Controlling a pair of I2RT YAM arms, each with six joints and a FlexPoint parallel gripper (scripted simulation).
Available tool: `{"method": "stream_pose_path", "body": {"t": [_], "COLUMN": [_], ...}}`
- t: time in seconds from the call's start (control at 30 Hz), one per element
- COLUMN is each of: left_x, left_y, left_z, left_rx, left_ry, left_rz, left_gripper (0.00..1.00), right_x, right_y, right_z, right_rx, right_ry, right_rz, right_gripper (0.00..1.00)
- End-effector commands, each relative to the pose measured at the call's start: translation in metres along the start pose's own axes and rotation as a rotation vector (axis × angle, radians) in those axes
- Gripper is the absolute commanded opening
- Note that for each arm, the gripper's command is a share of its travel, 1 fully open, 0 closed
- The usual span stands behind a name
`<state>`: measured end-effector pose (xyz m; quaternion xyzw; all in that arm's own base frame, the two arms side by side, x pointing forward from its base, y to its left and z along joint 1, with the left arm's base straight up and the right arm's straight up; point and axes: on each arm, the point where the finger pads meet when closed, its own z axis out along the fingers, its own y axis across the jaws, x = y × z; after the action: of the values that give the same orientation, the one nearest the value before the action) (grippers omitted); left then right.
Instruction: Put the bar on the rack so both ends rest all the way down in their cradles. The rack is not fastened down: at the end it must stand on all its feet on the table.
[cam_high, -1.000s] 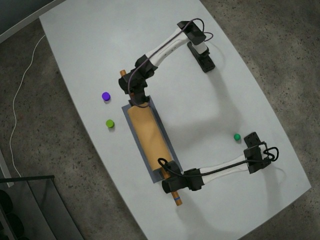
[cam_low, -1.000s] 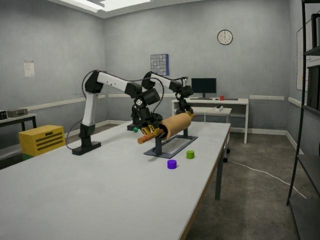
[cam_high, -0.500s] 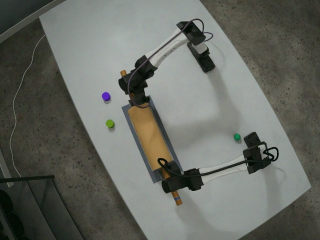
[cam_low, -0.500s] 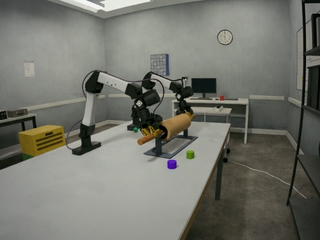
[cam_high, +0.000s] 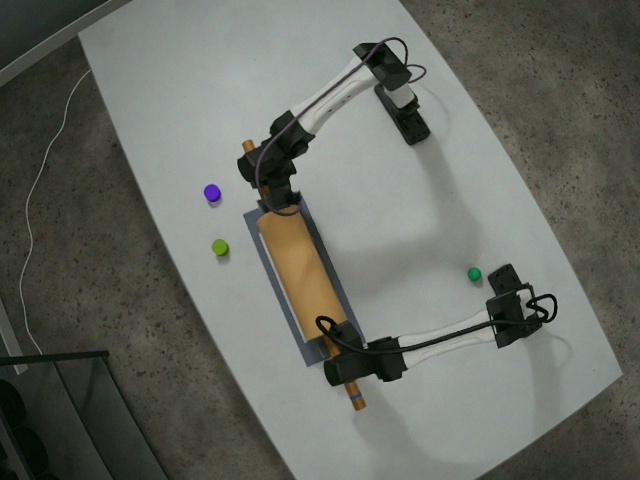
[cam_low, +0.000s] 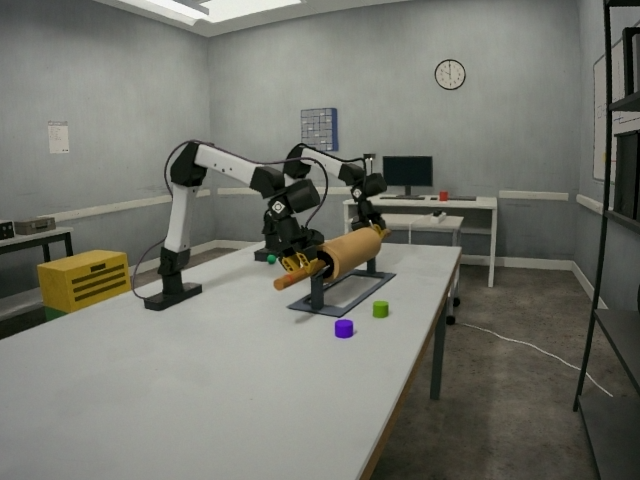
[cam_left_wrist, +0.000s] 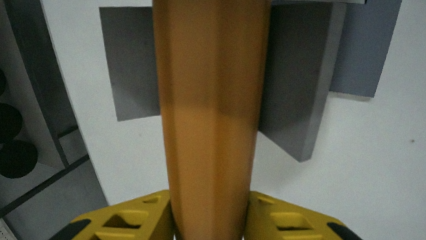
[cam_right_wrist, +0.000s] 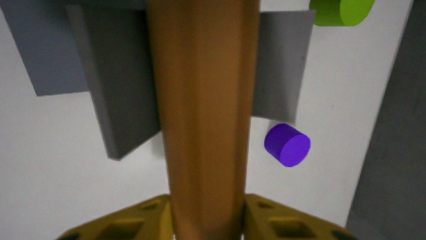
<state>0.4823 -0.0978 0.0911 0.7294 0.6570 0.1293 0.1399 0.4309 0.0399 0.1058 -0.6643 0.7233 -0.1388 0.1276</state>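
Partly closed, left claw (cam_high: 338, 341) (cam_low: 382, 230) (cam_left_wrist: 210, 215) and right claw (cam_high: 273, 195) (cam_low: 301, 263) (cam_right_wrist: 208, 203) gripping bar (cam_high: 357, 401) (cam_low: 287, 280) (cam_left_wrist: 212, 100) (cam_right_wrist: 204, 100)

From above, 2 short cylinders, purple and lime-green (cam_high: 211, 192) (cam_high: 219, 247) (cam_low: 343, 328) (cam_low: 380, 309) (cam_right_wrist: 287, 145) (cam_right_wrist: 340, 11), are standing toward 9 o'clock; 2 black-and-white arms (cam_high: 336, 103) (cam_high: 444, 336) (cam_low: 227, 162) (cam_low: 323, 161), 1 brown bar (cam_high: 357, 400) (cam_low: 289, 279) (cam_left_wrist: 212, 125) (cam_right_wrist: 205, 125), 1 slate-grey rack (cam_high: 311, 356) (cam_low: 317, 294) (cam_left_wrist: 357, 60) (cam_right_wrist: 50, 60), 1 green ball (cam_high: 474, 273) (cam_low: 271, 258) are showing.

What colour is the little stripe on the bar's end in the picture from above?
Blue; the top view shows it best.
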Motion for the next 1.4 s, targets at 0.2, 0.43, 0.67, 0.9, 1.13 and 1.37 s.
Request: {"method": "stream_pose_path", "body": {"t": [0.2, 0.43, 0.67, 0.9, 1.13, 1.37], "left_x": [0.0, 0.0, -0.003, -0.004, -0.004, -0.004], "left_y": [0.007, 0.007, 0.009, 0.008, 0.008, 0.019], "left_z": [-0.004, -0.004, -0.021, -0.032, -0.043, -0.08], "left_rx": [-0.029, -0.029, -0.073, -0.098, -0.077, -0.103], "left_ry": [-0.003, -0.003, -0.003, -0.002, -0.007, -0.001], "left_rz": [-0.001, -0.001, -0.006, -0.007, -0.002, -0.007], "left_gripper": [0.63, 1.0, 1.0, 1.0, 1.0, 1.0], "right_x": [0.0, 0.0, -0.002, -0.003, -0.006, -0.004], "right_y": [-0.007, -0.007, -0.007, -0.002, -0.008, -0.017], "right_z": [-0.003, -0.003, -0.017, -0.028, -0.041, -0.075], "right_rx": [0.03, 0.03, 0.072, 0.077, 0.078, 0.1], "right_ry": [0.0, 0.0, -0.001, 0.001, -0.011, -0.004], "right_rz": [0.002, 0.002, 0.008, 0.009, 0.009, 0.011], "right_gripper": [0.18, 0.96, 1.0, 1.0, 1.0, 1.0]}}
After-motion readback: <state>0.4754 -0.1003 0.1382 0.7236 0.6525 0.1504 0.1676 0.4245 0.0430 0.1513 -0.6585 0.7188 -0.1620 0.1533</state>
